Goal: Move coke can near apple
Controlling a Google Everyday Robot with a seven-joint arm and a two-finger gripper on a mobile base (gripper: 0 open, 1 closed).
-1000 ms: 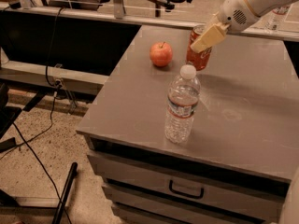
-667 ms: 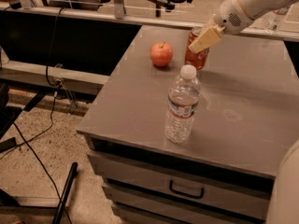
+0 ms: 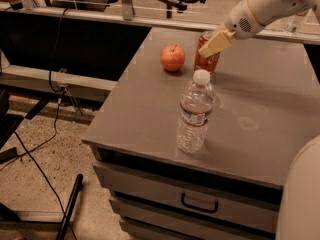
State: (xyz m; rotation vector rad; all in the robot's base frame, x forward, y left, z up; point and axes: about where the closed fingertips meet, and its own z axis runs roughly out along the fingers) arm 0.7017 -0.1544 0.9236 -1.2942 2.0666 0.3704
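The coke can [image 3: 206,61] is red-orange and stands upright on the grey cabinet top [image 3: 260,104], close to the right of the apple [image 3: 172,58]. A narrow gap separates the can from the apple. My gripper [image 3: 215,43] comes in from the upper right on a white arm and is opening around the can's upper part. One pale finger [image 3: 216,42] lies across the can's upper side and hides part of its rim.
A clear plastic water bottle [image 3: 194,113] with a white cap stands in front of the can, toward the cabinet's near edge. The cabinet has drawers with a handle [image 3: 199,205] below. Cables and a dark stand lie on the floor to the left.
My gripper has carried the can a little left and down toward the apple. The can is upright on the cabinet top.
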